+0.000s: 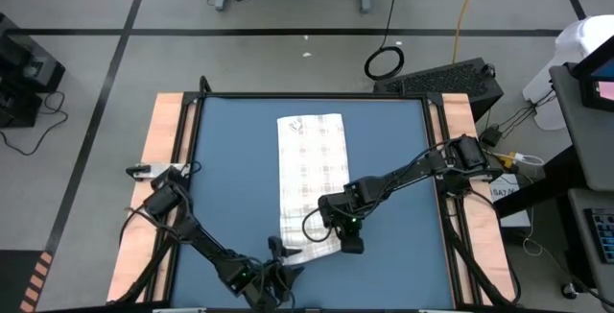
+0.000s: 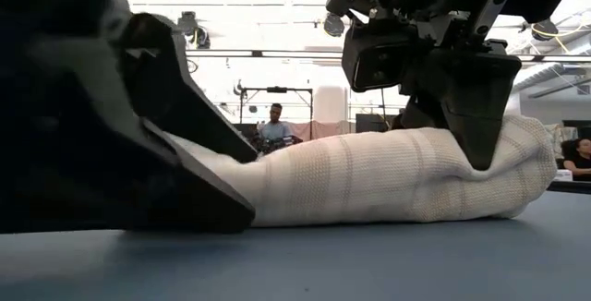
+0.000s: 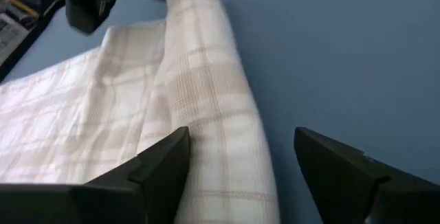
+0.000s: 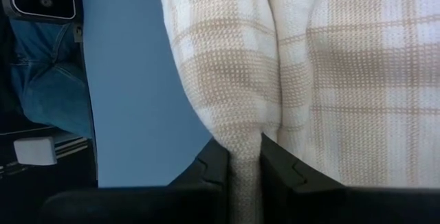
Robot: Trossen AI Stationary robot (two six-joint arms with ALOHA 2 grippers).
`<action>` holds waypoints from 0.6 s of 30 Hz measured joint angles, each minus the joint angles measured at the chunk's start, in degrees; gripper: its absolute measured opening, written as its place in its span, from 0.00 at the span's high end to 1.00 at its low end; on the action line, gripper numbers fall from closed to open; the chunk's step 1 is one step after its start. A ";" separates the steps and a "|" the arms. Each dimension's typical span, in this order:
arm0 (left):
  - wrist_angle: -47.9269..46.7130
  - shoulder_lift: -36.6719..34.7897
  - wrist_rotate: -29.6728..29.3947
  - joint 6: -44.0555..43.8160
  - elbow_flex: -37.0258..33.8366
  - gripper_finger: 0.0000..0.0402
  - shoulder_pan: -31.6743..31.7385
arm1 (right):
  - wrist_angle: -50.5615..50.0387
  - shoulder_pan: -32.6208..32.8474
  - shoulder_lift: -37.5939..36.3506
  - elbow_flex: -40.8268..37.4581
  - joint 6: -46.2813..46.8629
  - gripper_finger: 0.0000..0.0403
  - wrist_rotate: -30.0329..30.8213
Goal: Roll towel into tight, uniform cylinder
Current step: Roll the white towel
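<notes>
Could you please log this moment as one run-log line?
towel: near end rolled, rest flat | right gripper: shut on towel roll | left gripper: open at roll's end

- The towel [image 1: 309,174] is white, thin cloth with faint beige-grey checked lines.
- It lies as a long strip near the middle of the blue mat [image 1: 230,159], running far to near.
- A small printed mark sits at its far end.
- Its far part lies flat; its near end is rolled into a low, thick fold.
- I pinch that fold on its right side.
</notes>
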 joint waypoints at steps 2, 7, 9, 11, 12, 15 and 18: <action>-0.73 0.19 -0.20 -1.57 0.00 0.35 0.45 | -0.09 0.00 0.00 0.00 -0.04 0.91 0.00; -4.71 0.30 0.47 -6.97 0.03 0.35 1.50 | -0.04 0.32 0.00 0.00 -0.10 0.91 0.00; -4.96 0.28 1.52 -7.66 0.07 0.36 1.83 | -0.06 0.66 0.00 0.00 -0.11 0.91 0.13; -4.83 0.26 2.53 -7.76 0.11 0.39 2.17 | -0.08 1.00 0.00 0.00 -0.10 0.91 0.93; -4.77 0.24 3.02 -7.94 0.11 0.41 2.31 | -0.10 1.18 0.00 0.00 0.04 0.91 1.83; -4.72 0.24 3.73 -9.12 0.11 0.51 2.41 | -0.13 1.67 0.00 0.00 1.12 0.89 5.10; -4.96 0.24 3.16 -9.45 0.11 0.61 2.30 | -0.11 2.08 0.00 0.00 1.27 0.86 5.81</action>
